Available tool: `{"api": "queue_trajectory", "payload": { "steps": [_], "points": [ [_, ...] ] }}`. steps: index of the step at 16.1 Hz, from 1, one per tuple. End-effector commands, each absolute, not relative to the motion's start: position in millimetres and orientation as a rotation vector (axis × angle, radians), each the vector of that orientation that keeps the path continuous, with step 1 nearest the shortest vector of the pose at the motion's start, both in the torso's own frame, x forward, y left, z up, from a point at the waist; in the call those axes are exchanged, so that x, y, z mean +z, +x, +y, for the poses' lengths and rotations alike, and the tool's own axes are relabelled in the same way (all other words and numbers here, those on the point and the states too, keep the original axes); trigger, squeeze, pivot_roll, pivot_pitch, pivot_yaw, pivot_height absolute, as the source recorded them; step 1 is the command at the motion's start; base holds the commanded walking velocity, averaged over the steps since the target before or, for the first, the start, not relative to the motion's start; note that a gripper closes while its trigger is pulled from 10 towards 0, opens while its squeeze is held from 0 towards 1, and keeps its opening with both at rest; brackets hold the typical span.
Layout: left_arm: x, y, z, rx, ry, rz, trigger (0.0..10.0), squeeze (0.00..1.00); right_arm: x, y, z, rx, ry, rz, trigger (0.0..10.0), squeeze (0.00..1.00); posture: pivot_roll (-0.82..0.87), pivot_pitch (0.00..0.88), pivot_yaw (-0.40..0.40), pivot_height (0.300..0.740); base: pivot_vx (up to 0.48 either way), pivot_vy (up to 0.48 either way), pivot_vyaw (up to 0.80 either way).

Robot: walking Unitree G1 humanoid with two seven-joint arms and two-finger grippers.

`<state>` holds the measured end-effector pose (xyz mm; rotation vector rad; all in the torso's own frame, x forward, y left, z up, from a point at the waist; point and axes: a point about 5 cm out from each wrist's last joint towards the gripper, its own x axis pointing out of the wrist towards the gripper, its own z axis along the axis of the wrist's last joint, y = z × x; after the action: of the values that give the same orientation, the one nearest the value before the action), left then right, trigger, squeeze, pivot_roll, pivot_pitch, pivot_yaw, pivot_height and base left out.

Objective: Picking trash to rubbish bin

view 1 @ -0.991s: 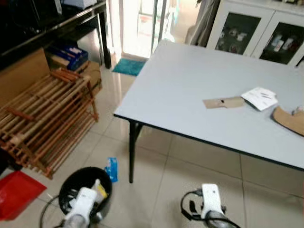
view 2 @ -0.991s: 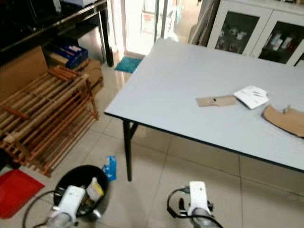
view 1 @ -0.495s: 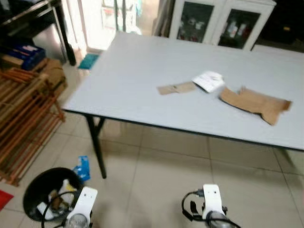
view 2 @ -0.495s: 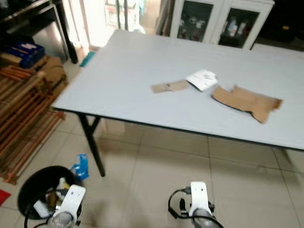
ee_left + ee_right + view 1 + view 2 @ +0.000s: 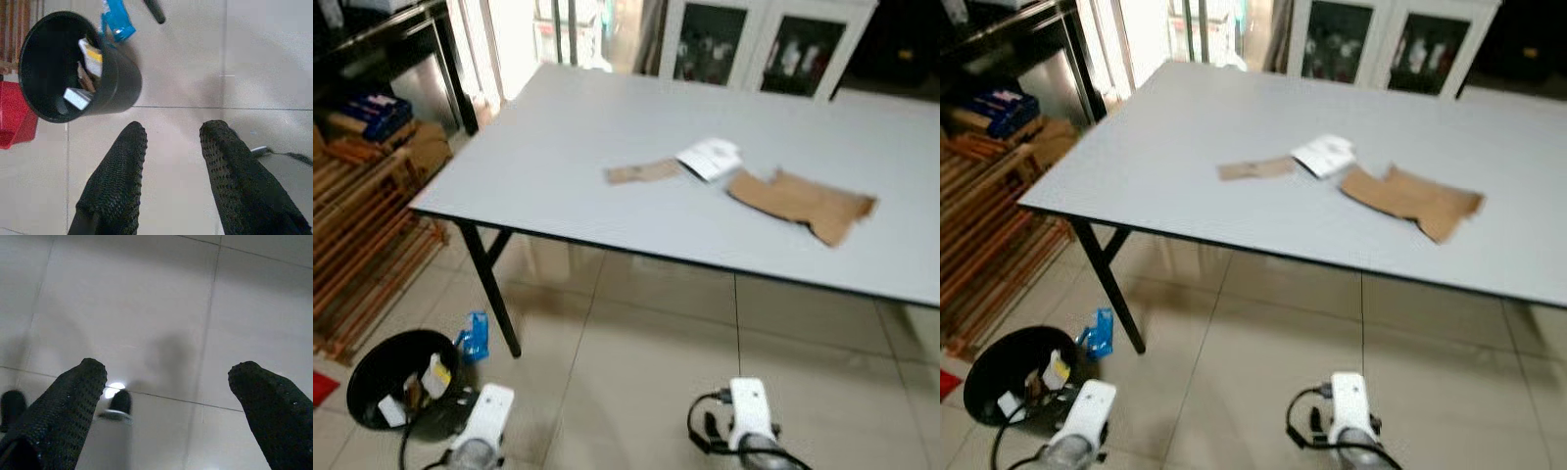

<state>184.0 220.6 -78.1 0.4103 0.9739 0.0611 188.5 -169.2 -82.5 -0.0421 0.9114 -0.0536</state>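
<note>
- Tiled room: cardboard scraps (image 5: 800, 201) lay on the table (image 5: 558, 147), ahead of and above both grippers.
- Right gripper (image 5: 171, 396), fingers apart, hung nearer; left gripper (image 5: 168, 161), also apart, hung beside the bin (image 5: 73, 73).

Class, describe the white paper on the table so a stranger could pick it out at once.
Start at the large grey table. Three flat scraps lie in a row near its middle; the white paper sits between a small cardboard strip and a big torn cardboard sheet. It alone is white.
</note>
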Motion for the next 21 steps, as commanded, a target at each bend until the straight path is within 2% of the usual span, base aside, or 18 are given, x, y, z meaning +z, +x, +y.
{"api": "queue_trajectory", "payload": {
  "steps": [1,13,19,20,21],
  "points": [
    [-78.7,182.5,220.8,0.057,0.423,0.977,10.0,0.0,-80.8,191.5,-169.5,-0.061,-0.038,0.9,10.0,0.0,0.01,0.07,-0.053,0.74,0.0,-0.292,0.0],
    [-75.8,188.8,219.7,0.059,0.422,0.956,10.0,0.0,-80.8,191.7,-169.0,-0.058,-0.038,0.898,10.0,0.0,0.01,0.069,-0.054,0.74,0.0,-0.273,0.0],
    [-51.0,226.4,223.9,0.091,0.438,0.78,10.0,0.0,-65.9,216.9,-169.1,-0.056,-0.042,0.797,10.0,0.0,0.0,0.061,-0.061,0.74,0.0,0.0,0.0],
    [-43.6,236.0,223.3,0.089,0.433,0.726,10.0,0.37,-57.4,229.5,-171.2,-0.074,-0.03,0.749,10.0,0.0,-0.01,0.053,-0.063,0.74,0.0,0.0,0.0],
    [-40.7,239.6,223.0,0.092,0.435,0.706,10.0,1.0,-53.8,234.5,-172.2,-0.083,-0.022,0.727,10.0,0.0,-0.01,0.053,-0.063,0.74,0.0,0.0,0.0]
  ]
}}
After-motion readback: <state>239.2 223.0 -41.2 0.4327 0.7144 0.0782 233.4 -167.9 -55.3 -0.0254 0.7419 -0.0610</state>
